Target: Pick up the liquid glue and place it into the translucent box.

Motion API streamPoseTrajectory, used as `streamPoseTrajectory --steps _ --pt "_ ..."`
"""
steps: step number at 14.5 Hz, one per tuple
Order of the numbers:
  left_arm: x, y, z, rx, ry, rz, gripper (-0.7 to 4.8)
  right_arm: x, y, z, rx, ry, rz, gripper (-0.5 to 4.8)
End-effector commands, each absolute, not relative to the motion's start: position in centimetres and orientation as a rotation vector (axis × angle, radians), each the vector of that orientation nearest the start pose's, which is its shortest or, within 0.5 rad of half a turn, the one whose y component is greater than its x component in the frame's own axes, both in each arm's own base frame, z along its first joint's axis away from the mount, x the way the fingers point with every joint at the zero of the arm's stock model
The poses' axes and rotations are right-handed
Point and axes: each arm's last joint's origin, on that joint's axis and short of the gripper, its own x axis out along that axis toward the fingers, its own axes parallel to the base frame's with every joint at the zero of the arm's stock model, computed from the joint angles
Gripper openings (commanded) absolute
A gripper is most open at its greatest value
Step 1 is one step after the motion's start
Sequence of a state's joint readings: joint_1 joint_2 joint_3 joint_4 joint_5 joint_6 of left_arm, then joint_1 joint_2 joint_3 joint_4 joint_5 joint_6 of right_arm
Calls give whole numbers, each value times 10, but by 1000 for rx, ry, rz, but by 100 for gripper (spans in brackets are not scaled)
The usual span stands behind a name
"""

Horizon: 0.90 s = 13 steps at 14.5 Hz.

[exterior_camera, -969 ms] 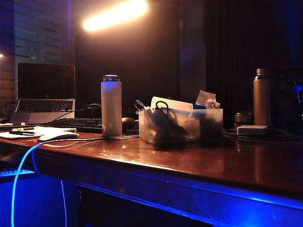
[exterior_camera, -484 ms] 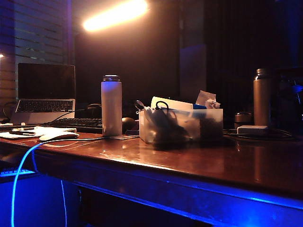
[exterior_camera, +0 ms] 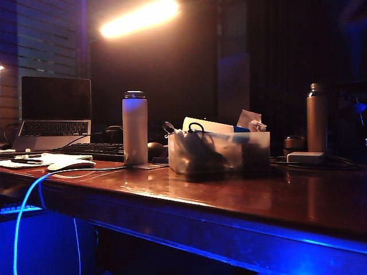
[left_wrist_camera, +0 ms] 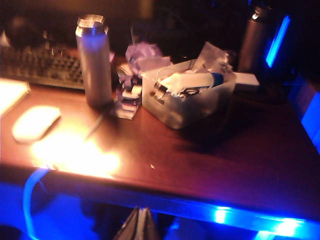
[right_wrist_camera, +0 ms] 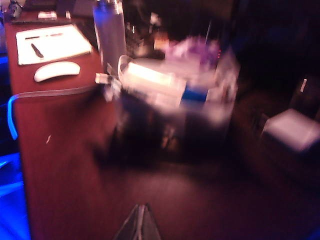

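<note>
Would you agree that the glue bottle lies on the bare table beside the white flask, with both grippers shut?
Not quite. The left wrist view shows the glue bottle lying inside the plastic box, not on the table. The white flask stands beside the box, and the left gripper and right gripper are shut.

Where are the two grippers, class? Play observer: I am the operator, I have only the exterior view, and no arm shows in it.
Observer: The left gripper hangs off the table's front edge, fingers together, empty.
Operator: And the right?
Observer: The right gripper is well clear of the translucent box, fingers shut, holding nothing.
Operator: Is the liquid glue in?
Observer: Seen from above, the liquid glue lies on its side on top of the box's contents.
</note>
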<state>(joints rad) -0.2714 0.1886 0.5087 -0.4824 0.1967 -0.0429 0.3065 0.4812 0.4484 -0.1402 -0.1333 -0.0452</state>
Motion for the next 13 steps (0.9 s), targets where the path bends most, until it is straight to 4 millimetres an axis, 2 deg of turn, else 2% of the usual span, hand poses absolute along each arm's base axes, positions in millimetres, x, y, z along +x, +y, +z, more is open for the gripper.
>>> streamPoseTrajectory --steps 1,4,6,8,10,13 --pt "78 -27 248 -53 185 -459 -6 111 38 236 -39 156 406 -5" --pt "88 -30 220 -50 205 -438 -6 106 36 198 -37 217 375 -5" --pt "92 -30 203 -47 237 -414 -6 106 35 181 -3 260 352 -5" --pt "95 -32 184 -51 262 -452 -6 105 34 171 -9 288 333 -5" --pt "97 -31 167 -25 302 -413 -6 105 34 162 -13 310 316 -5" --pt "98 -32 157 10 300 -427 -6 104 34 144 11 369 312 -5"
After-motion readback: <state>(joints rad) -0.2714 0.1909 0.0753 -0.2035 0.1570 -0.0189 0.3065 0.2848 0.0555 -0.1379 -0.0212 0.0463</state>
